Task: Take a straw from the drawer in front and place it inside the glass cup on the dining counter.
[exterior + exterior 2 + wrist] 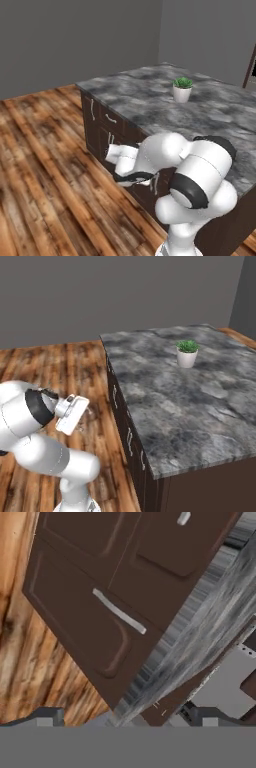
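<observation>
In the hand view my gripper (125, 718) is open, its two fingertips (47, 717) wide apart with nothing between them. It faces a dark-brown cabinet panel (75, 617) with a silver bar handle (120, 612), a short way off. From the base views the gripper (115, 152) (79, 407) hangs low beside the cabinet fronts, apart from them. A shallow drawer (114, 116) with a curved silver handle sits just under the grey stone top (150, 100). The straw, the glass cup and the dining counter are out of view.
A white pot with a green plant (182, 90) (187, 354) stands on the stone top (170, 401). Taller cabinet doors with upright handles (92, 110) flank the drawer. Wooden floor (45, 165) stretches to the left of the cabinets. Grey walls close the back.
</observation>
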